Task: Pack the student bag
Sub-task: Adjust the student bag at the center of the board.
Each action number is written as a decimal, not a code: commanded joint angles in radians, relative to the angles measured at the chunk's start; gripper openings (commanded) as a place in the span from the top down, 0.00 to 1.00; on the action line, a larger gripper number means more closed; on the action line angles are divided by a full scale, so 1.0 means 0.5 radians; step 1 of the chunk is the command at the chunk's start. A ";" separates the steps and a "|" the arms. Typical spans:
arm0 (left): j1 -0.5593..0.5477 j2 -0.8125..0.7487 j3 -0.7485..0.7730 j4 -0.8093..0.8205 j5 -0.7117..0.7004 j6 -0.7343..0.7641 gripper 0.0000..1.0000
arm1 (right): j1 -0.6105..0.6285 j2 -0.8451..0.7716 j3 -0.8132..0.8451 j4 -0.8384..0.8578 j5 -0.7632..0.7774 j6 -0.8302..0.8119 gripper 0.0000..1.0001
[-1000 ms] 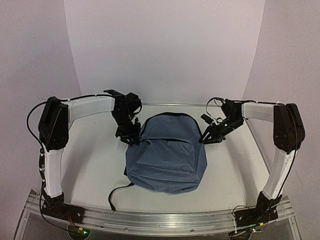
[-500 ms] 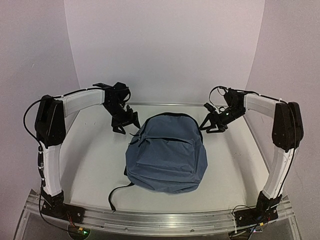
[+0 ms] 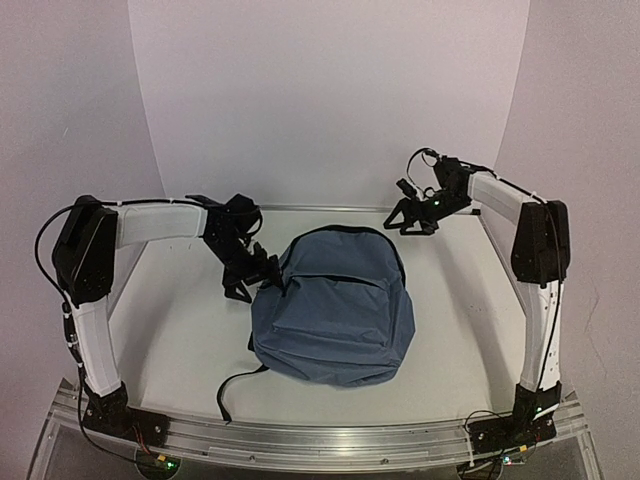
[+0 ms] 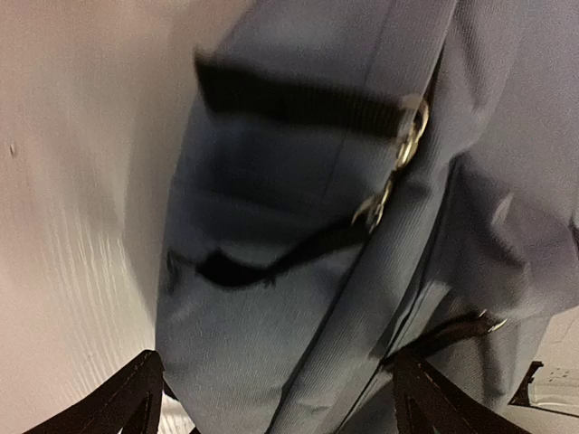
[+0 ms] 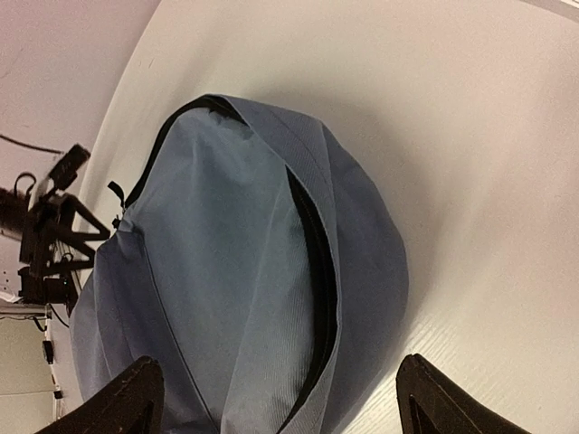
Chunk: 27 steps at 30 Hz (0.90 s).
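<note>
Lying front-up on the white table, student bag, contents unseen.

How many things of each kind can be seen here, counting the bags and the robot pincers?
Bag: 1
Pincers: 2 (left pincer, right pincer)
Total: 3

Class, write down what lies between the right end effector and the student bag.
Only bare white table: in the top external view, the right end effector hangs apart from the student bag.
</note>
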 commanded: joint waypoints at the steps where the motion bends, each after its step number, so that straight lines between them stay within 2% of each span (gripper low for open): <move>1: -0.122 -0.255 -0.219 0.175 0.018 -0.211 0.13 | 0.090 0.144 0.185 0.009 -0.027 0.090 0.11; 5: -0.192 -0.240 -0.367 0.268 0.021 -0.347 0.23 | 0.165 0.190 0.178 0.017 -0.052 0.081 0.16; 9: -0.183 -0.154 -0.458 0.400 0.059 -0.452 0.46 | 0.189 0.150 0.050 0.014 -0.070 0.026 0.27; 12: -0.172 -0.015 -0.333 0.400 0.075 -0.407 0.62 | 0.187 0.035 -0.144 0.004 -0.039 -0.070 0.35; 16: -0.061 0.219 0.011 0.205 0.066 -0.215 0.86 | 0.188 -0.213 -0.508 -0.027 -0.002 -0.229 0.40; 19: 0.098 0.422 0.338 0.031 0.005 -0.045 0.99 | 0.188 -0.431 -0.813 -0.091 0.004 -0.351 0.40; 21: 0.214 0.603 0.706 -0.136 -0.057 0.097 1.00 | 0.194 -0.573 -1.015 -0.139 -0.013 -0.434 0.41; 24: 0.360 0.992 1.504 -0.397 -0.113 0.286 1.00 | 0.286 -0.779 -1.276 -0.242 -0.035 -0.572 0.36; 27: 0.455 1.370 2.409 -0.636 0.005 0.265 0.94 | 0.451 -1.003 -1.433 -0.345 -0.002 -0.722 0.25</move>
